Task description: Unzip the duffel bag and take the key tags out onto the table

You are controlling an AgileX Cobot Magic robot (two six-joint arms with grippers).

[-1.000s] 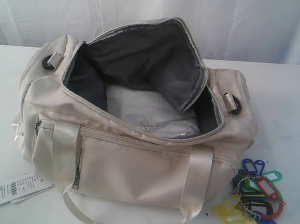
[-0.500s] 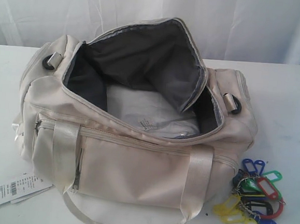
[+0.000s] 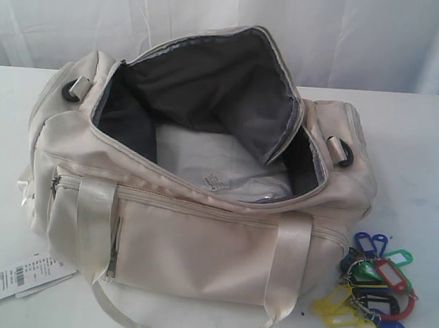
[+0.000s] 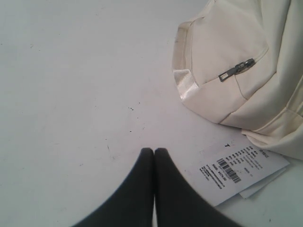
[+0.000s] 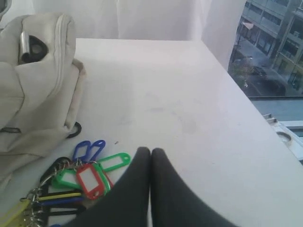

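Note:
The cream duffel bag [image 3: 191, 230] lies on the white table [image 3: 418, 149] with its top unzipped and its dark grey lining showing. White paper lies inside it. The key tags [image 3: 373, 286] rest in a bunch on the table by the bag's right end, and the right wrist view shows the key tags [image 5: 85, 175] too. My right gripper [image 5: 150, 152] is shut and empty just beside them. My left gripper [image 4: 154, 152] is shut and empty over bare table near the bag's end [image 4: 236, 75]. Neither gripper shows in the exterior view.
A white paper barcode tag [image 3: 24, 276] lies at the bag's front left, and in the left wrist view this barcode tag [image 4: 239, 170] sits close to the left fingers. The table's right edge [image 5: 255, 113] runs near a window.

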